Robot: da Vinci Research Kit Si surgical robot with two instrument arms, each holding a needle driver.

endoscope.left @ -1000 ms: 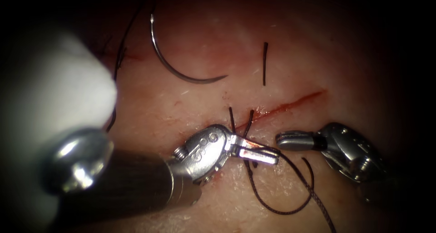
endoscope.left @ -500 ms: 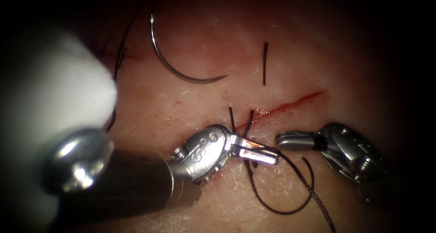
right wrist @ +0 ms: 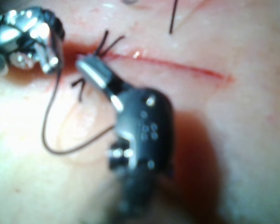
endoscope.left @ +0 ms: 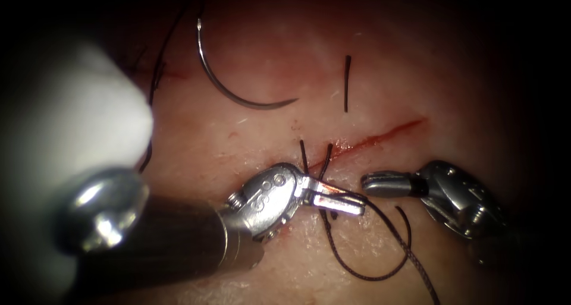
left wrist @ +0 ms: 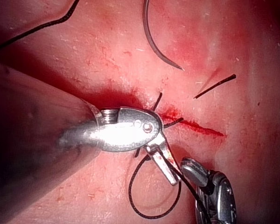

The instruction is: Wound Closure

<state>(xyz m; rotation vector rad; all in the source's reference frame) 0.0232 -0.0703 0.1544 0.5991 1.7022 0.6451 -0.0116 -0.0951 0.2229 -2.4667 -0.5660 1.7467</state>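
1. The left tool (endoscope.left: pixel 336 201) is seen low on the tissue (endoscope.left: pixel 250 138), just below the left end of the cut (endoscope.left: pixel 380 135). Its jaws are pressed together on the thread (endoscope.left: pixel 380 269); the strand leaves the jaw tips and runs down to the right.
2. The same grip is seen in the left wrist view, where the left tool (left wrist: pixel 165 165) pinches the thread (left wrist: pixel 144 214) beside the cut (left wrist: pixel 196 126).
3. The right tool (endoscope.left: pixel 383 183) is held just right of the left tool's tips, apart from them, below the cut. Its jaws appear pressed together and nothing is seen held in them.
4. The needle (endoscope.left: pixel 232 91) is lying free on the tissue surface above the cut, well apart from both tools. It is not in the tissue.
5. A loop of thread is laid on the tissue below the left tool.
6. 2 short thread ends (endoscope.left: pixel 315 156) stand up at the cut beside the left tool.
7. A separate cut piece of thread (endoscope.left: pixel 347 84) lies above the cut, right of the needle.
8. Red fluid (endoscope.left: pixel 398 129) is seen along the cut.
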